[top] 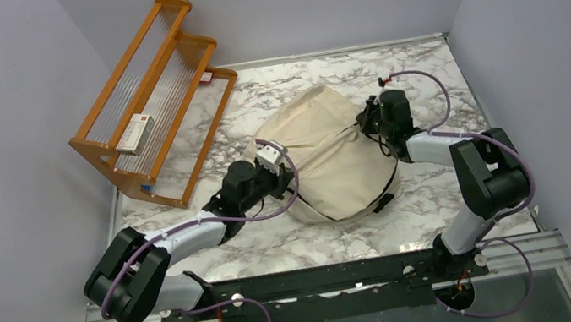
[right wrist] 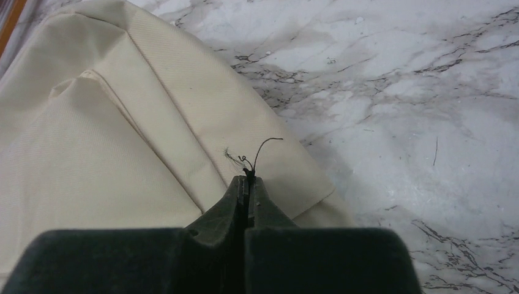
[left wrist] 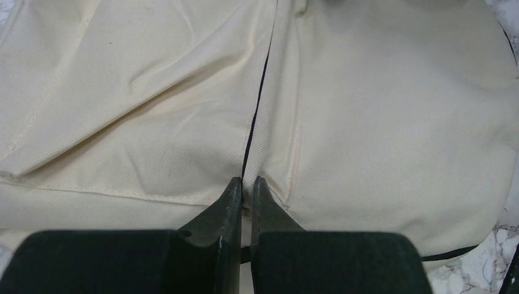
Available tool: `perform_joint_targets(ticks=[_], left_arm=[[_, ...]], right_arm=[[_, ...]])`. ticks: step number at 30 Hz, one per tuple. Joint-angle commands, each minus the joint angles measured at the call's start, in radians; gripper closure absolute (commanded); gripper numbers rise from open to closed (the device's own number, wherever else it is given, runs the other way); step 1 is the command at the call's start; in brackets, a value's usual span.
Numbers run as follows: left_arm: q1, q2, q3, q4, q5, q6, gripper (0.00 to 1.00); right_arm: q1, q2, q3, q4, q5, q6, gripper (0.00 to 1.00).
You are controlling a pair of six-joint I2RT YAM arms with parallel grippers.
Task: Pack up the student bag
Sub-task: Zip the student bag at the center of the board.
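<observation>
Though partly covered from above, student bag [top: 334, 162] seam nipped in left gripper [left wrist: 243, 184]; right gripper [right wrist: 248, 182] clamped on indistinct thread [right wrist: 257, 152].

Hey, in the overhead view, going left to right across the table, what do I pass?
rack → left gripper → bag → right gripper

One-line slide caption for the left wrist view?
Left claw pinches the cream student bag at its black zipper line.
</observation>
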Motion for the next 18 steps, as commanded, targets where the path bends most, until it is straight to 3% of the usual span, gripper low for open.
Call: perform_joint_targets(ticks=[1, 18], left_arm=[[0.004, 0.038, -0.026, -0.074, -0.041, -0.012, 1.0], [0.004, 0.128, 0.067, -0.058, 0.02, 0.019, 1.0]], right_arm=[[-0.111, 0.054, 0.05, 0.054, 0.161, -0.042, 1.0], [-0.141, 0.018, 0.087, 0.014, 0.116, -0.014, 1.0]])
